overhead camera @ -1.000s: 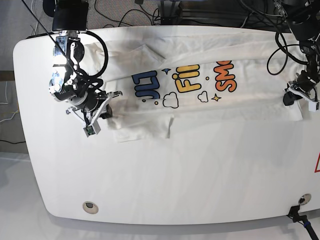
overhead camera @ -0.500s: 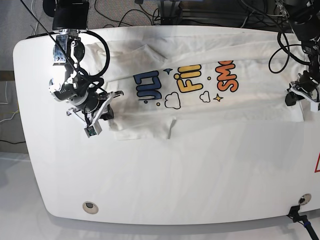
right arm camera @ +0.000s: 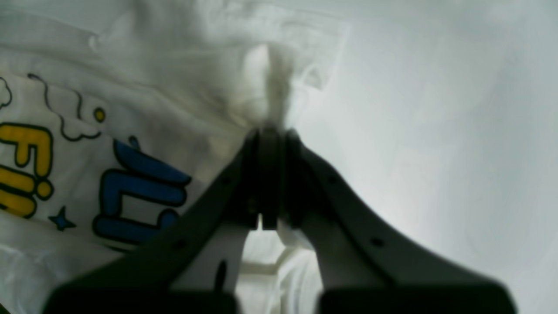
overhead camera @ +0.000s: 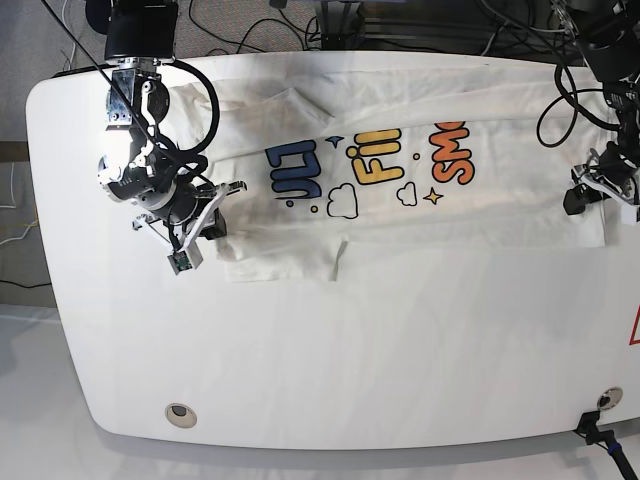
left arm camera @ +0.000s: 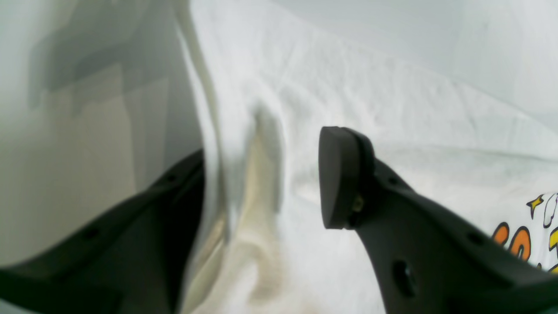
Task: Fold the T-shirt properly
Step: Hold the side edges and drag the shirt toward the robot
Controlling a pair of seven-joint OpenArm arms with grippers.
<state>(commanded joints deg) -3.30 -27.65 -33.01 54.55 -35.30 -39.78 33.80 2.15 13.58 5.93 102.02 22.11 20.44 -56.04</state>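
Base view shows the right gripper (overhead camera: pixel 205 222) reaching in from the table's (overhead camera: pixel 330 370) left side with its jaws pinched on a raised fold of the T-shirt (overhead camera: pixel 400 215), while the left gripper (overhead camera: pixel 590 195) sits at the shirt's opposite end, jaws parted around a ridge of cloth (left arm camera: pixel 261 174). The shirt lies spread across the far half of the table, and "Fi" in yellow and "SM" in orange read clearly. Compared with half a second ago, the near hem by the right gripper has barely moved.
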